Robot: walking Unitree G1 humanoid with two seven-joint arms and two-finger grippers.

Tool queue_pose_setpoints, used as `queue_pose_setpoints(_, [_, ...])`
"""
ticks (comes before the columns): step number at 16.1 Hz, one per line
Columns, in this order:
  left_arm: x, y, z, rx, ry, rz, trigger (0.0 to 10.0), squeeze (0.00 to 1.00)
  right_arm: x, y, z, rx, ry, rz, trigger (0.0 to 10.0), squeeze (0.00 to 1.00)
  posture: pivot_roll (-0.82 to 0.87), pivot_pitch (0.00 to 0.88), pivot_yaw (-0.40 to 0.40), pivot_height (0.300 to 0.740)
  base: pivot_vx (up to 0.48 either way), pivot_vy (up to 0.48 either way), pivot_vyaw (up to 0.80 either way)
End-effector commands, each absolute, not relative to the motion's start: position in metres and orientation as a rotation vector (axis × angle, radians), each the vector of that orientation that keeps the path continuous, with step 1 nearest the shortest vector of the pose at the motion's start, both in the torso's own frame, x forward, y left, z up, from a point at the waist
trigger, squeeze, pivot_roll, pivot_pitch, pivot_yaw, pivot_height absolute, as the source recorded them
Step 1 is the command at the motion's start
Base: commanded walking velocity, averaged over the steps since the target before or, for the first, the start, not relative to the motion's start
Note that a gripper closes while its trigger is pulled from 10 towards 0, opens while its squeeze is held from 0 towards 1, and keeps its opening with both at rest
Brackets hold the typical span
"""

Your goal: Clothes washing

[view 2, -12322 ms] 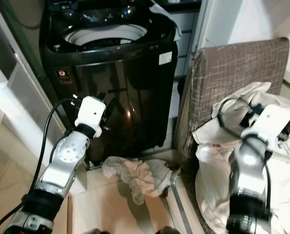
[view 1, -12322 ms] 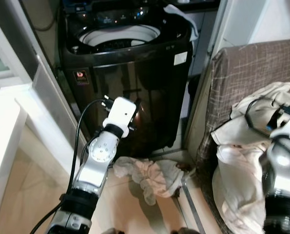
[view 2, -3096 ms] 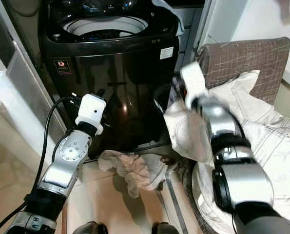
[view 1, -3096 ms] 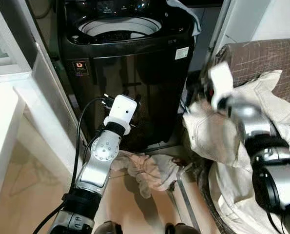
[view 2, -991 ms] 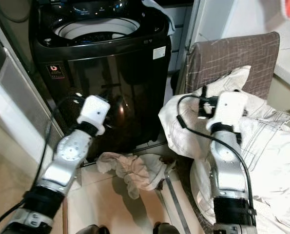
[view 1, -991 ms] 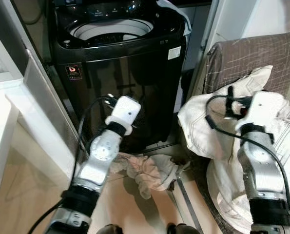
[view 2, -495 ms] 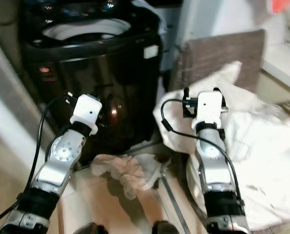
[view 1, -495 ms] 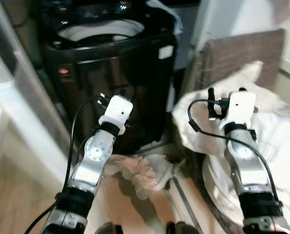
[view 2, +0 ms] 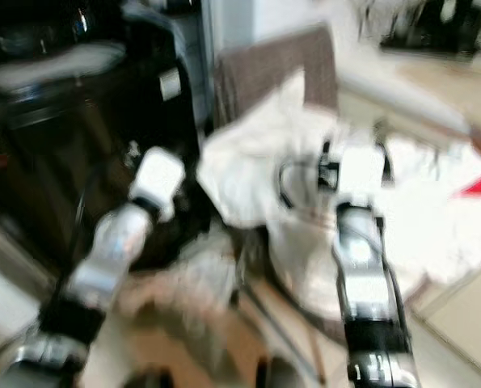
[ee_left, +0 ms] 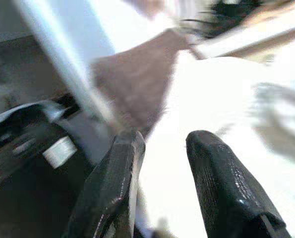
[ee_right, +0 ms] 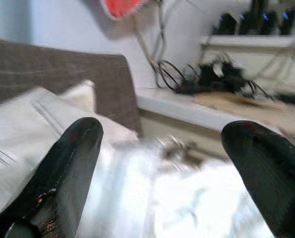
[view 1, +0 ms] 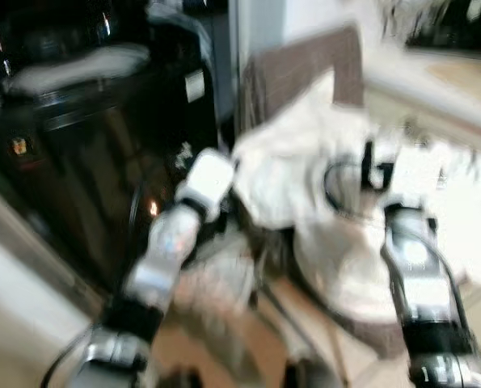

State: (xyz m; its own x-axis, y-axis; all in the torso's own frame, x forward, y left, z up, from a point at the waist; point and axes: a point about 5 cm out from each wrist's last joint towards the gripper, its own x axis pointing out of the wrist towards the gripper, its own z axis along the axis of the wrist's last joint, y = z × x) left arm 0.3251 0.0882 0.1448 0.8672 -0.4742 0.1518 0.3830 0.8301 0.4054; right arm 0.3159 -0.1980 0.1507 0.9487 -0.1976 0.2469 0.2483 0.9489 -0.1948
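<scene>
White laundry [view 1: 305, 174] lay heaped over the seat of a brown checked chair [view 1: 305, 69], and both head views were smeared by motion blur, so little fine detail could be made out. To the left of the chair stood the black washing machine [view 1: 78, 145], its pale drum opening [view 1: 74, 63] showing at the top. On the floor at the foot of the chair, just beside the machine's front, lay a crumpled pale cloth [view 1: 220, 279] (too blurred to tell its exact shape).

The left arm [view 1: 171, 242] reached up between the machine and the chair, its white wrist block close to the near edge of the laundry. From its wrist camera the left tool [ee_left: 159, 163] pointed toward the chair back and the white heap, its two black fingers [ee_left: 115, 188] set a narrow gap apart with nothing between them.

The right arm [view 1: 414, 267] rose in front of the chair, its wrist over the heap. Its own camera showed the right tool [ee_right: 162, 163] spread wide and empty, fingers [ee_right: 63, 168] well apart, above the white fabric, with the chair back beyond. Behind the chair ran a pale surface [ee_right: 197, 111] carrying tangled dark cables [ee_right: 197, 79], and a red object [ee_right: 120, 6] hung on the wall above it.
</scene>
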Motion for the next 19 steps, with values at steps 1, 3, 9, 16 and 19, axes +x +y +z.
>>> queue_pose_setpoints(1, [0.324, 0.086, 0.145, 0.413, -0.260, -0.510, 10.0, 0.00, 0.315, -0.192, 0.149, -0.229, -0.237, -0.222, 10.0, 0.00, -0.16, 0.000, 0.091, 0.679, 0.356, -0.319, 0.00])
queue_pose_setpoints(3, [0.325, 0.085, 0.148, 0.401, -0.277, -0.518, 10.0, 0.00, 0.314, -0.190, 0.147, -0.243, -0.234, -0.226, 10.0, 0.00, -0.16, 0.008, 0.093, 0.679, 0.358, -0.317, 0.00])
queue_pose_setpoints(9, [0.325, 0.105, 0.159, 0.381, -0.277, -0.431, 10.0, 0.00, 0.320, -0.212, 0.174, -0.070, -0.223, -0.290, 10.0, 0.00, -0.14, 0.107, 0.115, 0.679, 0.069, 0.000, 0.00])
queue_pose_setpoints(16, [0.292, 0.132, 0.164, 0.422, -0.239, -0.377, 10.0, 0.00, 0.349, -0.195, 0.195, 0.132, -0.172, -0.076, 10.0, 0.00, 0.05, 0.218, 0.141, 0.679, 0.000, 0.000, 0.00])
queue_pose_setpoints(19, [0.271, 0.148, 0.174, 0.460, -0.224, -0.350, 10.0, 0.00, 0.348, -0.173, 0.230, 0.234, -0.205, -0.022, 10.0, 0.00, 0.12, 0.209, 0.119, 0.679, 0.000, 0.000, 0.00])
